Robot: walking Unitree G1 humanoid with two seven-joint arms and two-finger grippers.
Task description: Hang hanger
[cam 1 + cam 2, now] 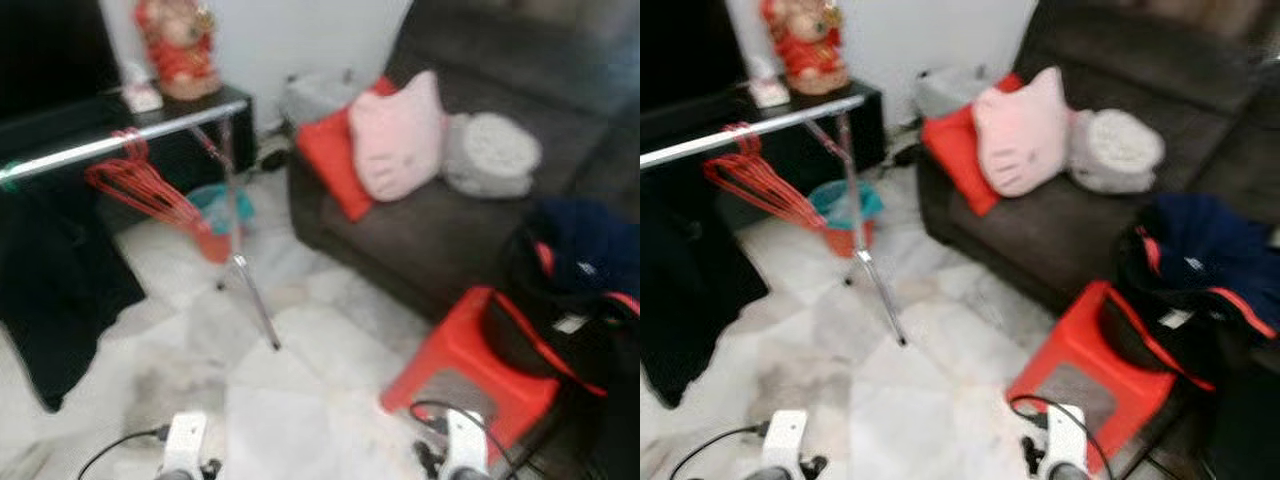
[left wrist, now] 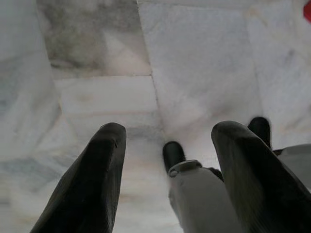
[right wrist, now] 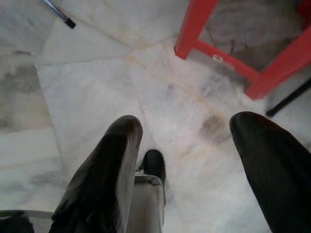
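Several red hangers (image 1: 140, 185) hang in a bunch from a silver clothes rail (image 1: 110, 143) at the left, next to a black garment (image 1: 50, 280) on the same rail. The rail's stand leg (image 1: 250, 285) slants down to the marble floor. Both arms hang low at the bottom of the eye views. My left gripper (image 2: 170, 128) points down at the bare floor tiles, open and holding nothing. My right gripper (image 3: 188, 119) is also open and holds nothing, over the floor close to a red stool leg (image 3: 194, 29). The eye views are blurred.
A dark sofa (image 1: 480, 240) at the right carries a red pillow (image 1: 325, 150), a pink cat pillow (image 1: 395, 135) and a grey cushion (image 1: 490, 150). A red stool (image 1: 450, 365) bears a dark jacket (image 1: 570, 280). An orange and teal bucket (image 1: 215, 220) stands behind the rail.
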